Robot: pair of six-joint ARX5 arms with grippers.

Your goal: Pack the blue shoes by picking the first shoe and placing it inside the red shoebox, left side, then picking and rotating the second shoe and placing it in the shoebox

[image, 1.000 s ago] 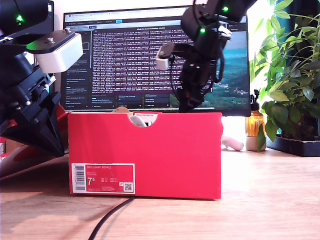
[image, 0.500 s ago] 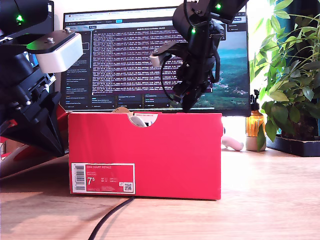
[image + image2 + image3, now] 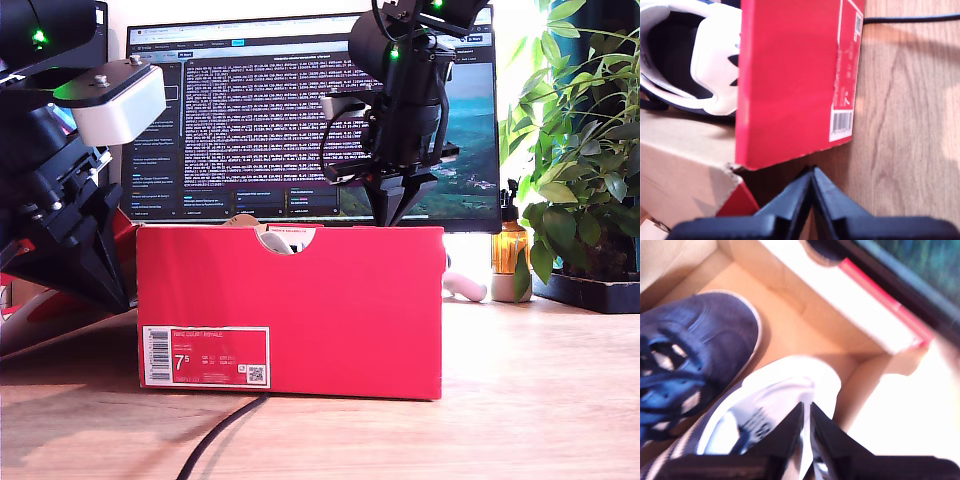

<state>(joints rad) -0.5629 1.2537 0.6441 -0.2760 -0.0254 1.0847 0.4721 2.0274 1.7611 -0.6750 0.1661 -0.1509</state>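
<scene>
The red shoebox [image 3: 290,310] stands on the wooden table [image 3: 540,390] with its labelled end wall facing the exterior camera, the white "7.5" label [image 3: 206,356] low on that wall and a half-round notch [image 3: 285,238] cut in its top edge. Through the notch a bit of white shoe shows.

My second gripper [image 3: 393,205] hangs just above the box's top edge, toward the exterior view's right, in front of the monitor [image 3: 260,120]. Its jaws are pressed together with nothing between them. In the second wrist view, my second gripper [image 3: 806,412] points down into the open box, where both blue shoes lie side by side on the cardboard floor: the first shoe [image 3: 690,355] with its navy suede toe and laces, the second shoe [image 3: 775,405] beside it, showing a white heel.

My first gripper [image 3: 812,176] sits outside the box, just beside its labelled end wall near a corner, above the table. Its jaws are closed together, holding nothing. The first wrist view also shows a white shoe heel [image 3: 715,65] inside the box.

A black cable [image 3: 225,430] runs across the table from under the box. A potted plant [image 3: 580,160] stands beyond the box at the exterior view's right.
</scene>
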